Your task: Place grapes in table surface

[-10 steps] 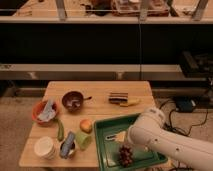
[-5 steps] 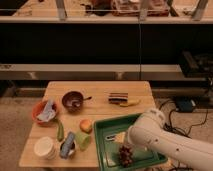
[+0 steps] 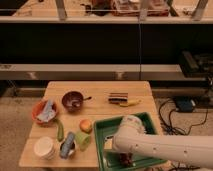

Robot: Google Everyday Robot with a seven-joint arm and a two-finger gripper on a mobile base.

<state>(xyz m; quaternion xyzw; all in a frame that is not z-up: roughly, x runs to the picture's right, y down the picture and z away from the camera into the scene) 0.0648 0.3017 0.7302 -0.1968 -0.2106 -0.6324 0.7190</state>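
The grapes (image 3: 128,160), a small dark purple-red cluster, lie in the green tray (image 3: 150,119) at the front right of the tan wooden table surface (image 3: 100,90). My white arm comes in from the lower right and bends over the tray. My gripper (image 3: 122,154) hangs at the arm's end, right at the grapes, and hides part of them. I cannot tell whether it touches them.
On the table are a dark purple bowl (image 3: 73,101), an orange bowl with a blue cloth (image 3: 45,111), a round orange fruit (image 3: 86,125), a green vegetable (image 3: 60,131), a white cup (image 3: 44,147), a green cup (image 3: 82,140), and a banana (image 3: 131,103) by a dark bar (image 3: 117,97). Cables lie on the floor at right.
The arm has shifted slightly lower over the tray, and it now covers more of the grapes. Nothing else has moved.
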